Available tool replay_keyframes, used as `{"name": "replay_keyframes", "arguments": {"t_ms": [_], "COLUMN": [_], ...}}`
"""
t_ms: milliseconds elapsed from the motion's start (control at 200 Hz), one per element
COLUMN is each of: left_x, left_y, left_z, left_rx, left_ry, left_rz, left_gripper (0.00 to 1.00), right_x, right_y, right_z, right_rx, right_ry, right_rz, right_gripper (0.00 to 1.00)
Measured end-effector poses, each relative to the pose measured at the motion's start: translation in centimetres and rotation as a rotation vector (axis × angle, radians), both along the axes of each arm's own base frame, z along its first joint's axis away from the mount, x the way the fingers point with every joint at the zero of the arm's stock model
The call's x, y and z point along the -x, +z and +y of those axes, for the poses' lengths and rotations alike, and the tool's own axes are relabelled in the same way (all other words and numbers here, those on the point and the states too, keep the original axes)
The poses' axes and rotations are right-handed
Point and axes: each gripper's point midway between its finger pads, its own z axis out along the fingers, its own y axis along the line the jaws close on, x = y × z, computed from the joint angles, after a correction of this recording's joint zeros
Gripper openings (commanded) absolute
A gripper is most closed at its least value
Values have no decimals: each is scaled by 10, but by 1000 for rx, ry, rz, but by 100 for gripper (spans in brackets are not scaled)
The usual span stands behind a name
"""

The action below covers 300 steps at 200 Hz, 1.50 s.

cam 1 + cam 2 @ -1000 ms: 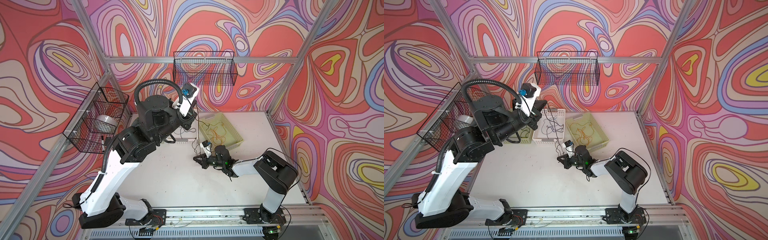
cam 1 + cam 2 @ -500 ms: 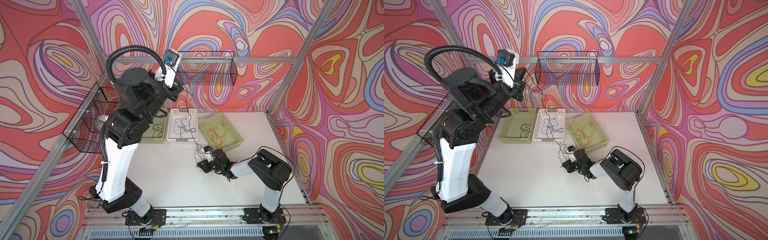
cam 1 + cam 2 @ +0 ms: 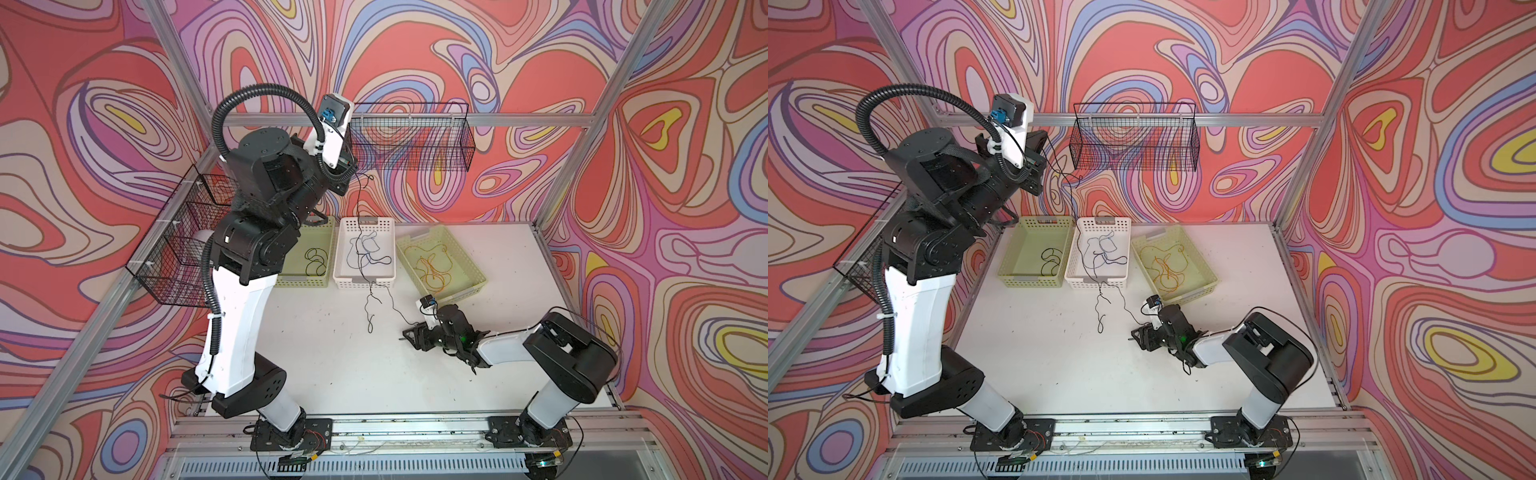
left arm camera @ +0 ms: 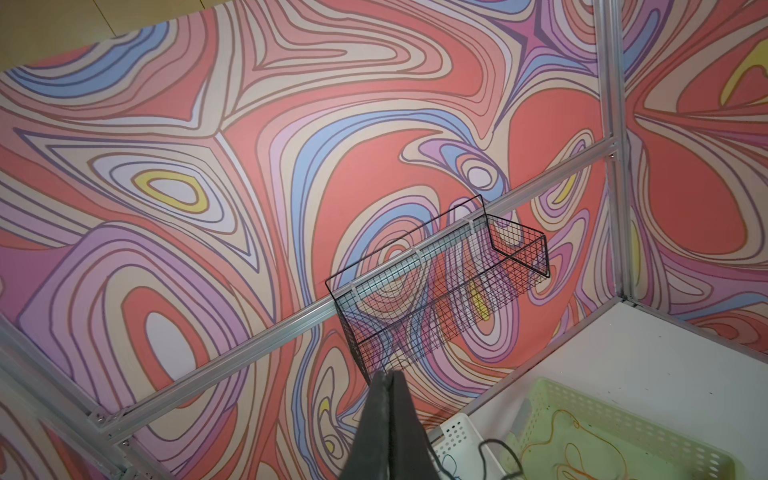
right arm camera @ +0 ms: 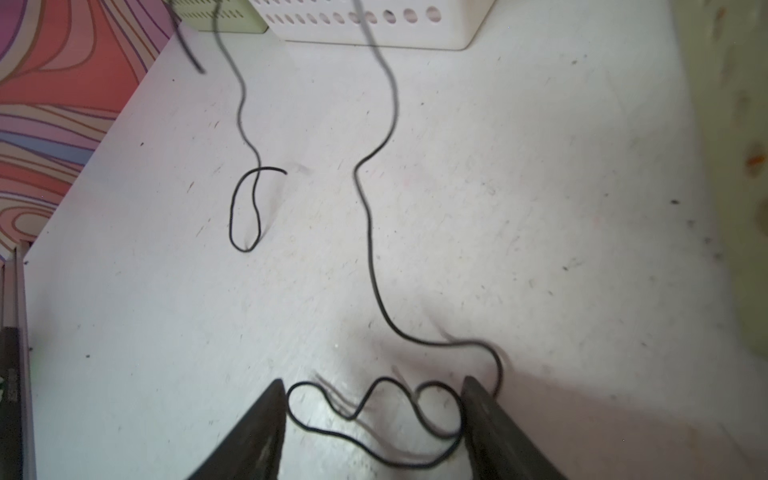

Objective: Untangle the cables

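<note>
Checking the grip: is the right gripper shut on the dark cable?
No, the right gripper stands open; the dark cable lies loose between its fingers.

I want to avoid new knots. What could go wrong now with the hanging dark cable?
The dark cable, pinched in the raised left tool, crosses the white basket over the blue cable; pulling higher may drag blue out.
Its loops lie inside the open right tool; closing may pinch several strands.

No legible writing in view
The trays point(image 3: 365, 222), both arms point(image 3: 243, 316) and the swirled walls point(image 3: 457, 62) bore no text, label or number that could be read
</note>
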Motion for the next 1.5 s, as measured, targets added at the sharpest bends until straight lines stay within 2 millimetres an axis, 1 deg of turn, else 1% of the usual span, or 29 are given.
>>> {"name": "replay_keyframes", "arguments": {"t_ms": [50,115,185,260,325,371,406,516,596,641,681,771,856,936,1006,1097,1177,1247,1307,1367,1392,1457,1502], "left_x": [0,0,2,5,8,10,12,18,22,24,27,34,40,45,50,55,62,67,67,65,64,59,55], "left_y": [-3,-5,-5,-3,-1,0,1,4,2,-5,-17,-57,-95,-121,-133,-136,-139,-148,-162,-183,-193,-223,-246], "left_z": [-3,-6,-8,-9,-9,-9,-9,-9,-6,-4,-2,8,18,28,36,46,56,67,77,89,93,105,113], "left_rx": [2,11,21,32,40,48,52,66,75,75,71,52,39,37,43,59,75,86,93,105,112,130,143], "left_ry": [-17,-35,-50,-61,-74,-80,-85,-101,-103,-99,-93,-62,-26,10,40,72,105,148,191,244,265,320,354], "left_rz": [10,19,23,25,23,21,20,18,30,52,81,168,245,294,314,315,313,322,347,387,406,471,522], "left_gripper": [0,0,0,0,0,0,0,0,0,0,0,0,0,0,0,0,0,0,0,0,0,0,8], "right_x": [-2,-11,-28,-46,-61,-71,-74,-69,-63,-62,-63,-68,-74,-84,-95,-106,-121,-130,-134,-135,-135,-133,-129], "right_y": [9,25,48,63,64,59,54,39,39,42,46,50,43,27,8,-17,-16,-15,-17,-19,-19,-20,-19], "right_z": [5,17,33,46,56,59,59,48,41,36,33,28,28,36,42,43,45,46,45,44,44,41,36], "right_rx": [-4,-15,-44,-66,-61,-51,-40,13,46,69,85,122,159,188,221,276,290,307,320,332,335,340,352], "right_ry": [28,57,72,60,44,27,14,10,18,15,8,-10,-18,-19,-24,-47,-93,-122,-131,-134,-132,-134,-138], "right_rz": [-31,-74,-134,-174,-183,-186,-188,-191,-210,-227,-242,-265,-251,-222,-196,-172,-185,-193,-193,-197,-198,-200,-203], "right_gripper": [78,80,81,81,81,81,80,78,78,78,79,80,80,79,79,78,77,72,61,38,30,17,11]}}
